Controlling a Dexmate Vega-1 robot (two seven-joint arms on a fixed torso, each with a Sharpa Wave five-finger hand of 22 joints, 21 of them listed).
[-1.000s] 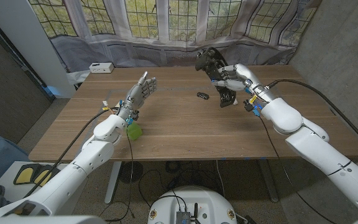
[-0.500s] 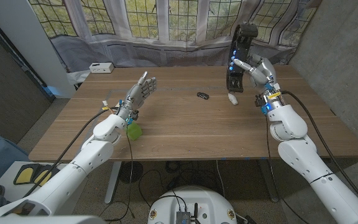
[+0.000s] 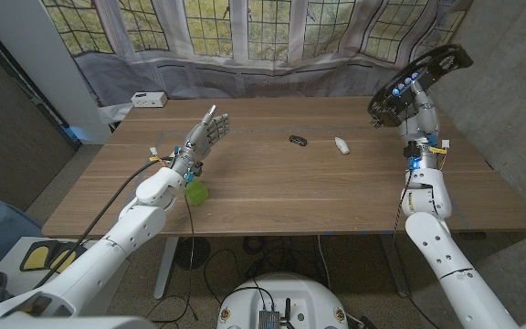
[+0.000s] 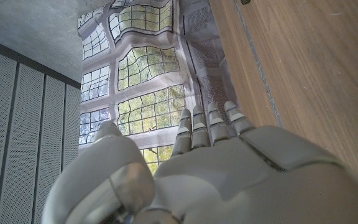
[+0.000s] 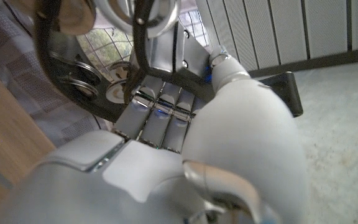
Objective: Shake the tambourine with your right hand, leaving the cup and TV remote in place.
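Right robot hand (image 3: 415, 102) grips tambourine (image 3: 420, 82) rim, raised high over worktop (image 3: 336, 196) right edge. Left robot hand (image 3: 205, 134) open, holds nothing. Shake from wrist, short strokes, firm grip — keep clear of cup (image 3: 196, 193) and remote (image 3: 298, 140)

the black tambourine (image 3: 420, 82), ringed with metal jingles, is held tilted in the air above the bench's far right corner, gripped by the right hand (image 3: 420, 114). the green cup (image 3: 196, 193) stands near the bench's front left. the small dark tv remote (image 3: 298, 140) lies mid-bench toward the far side.
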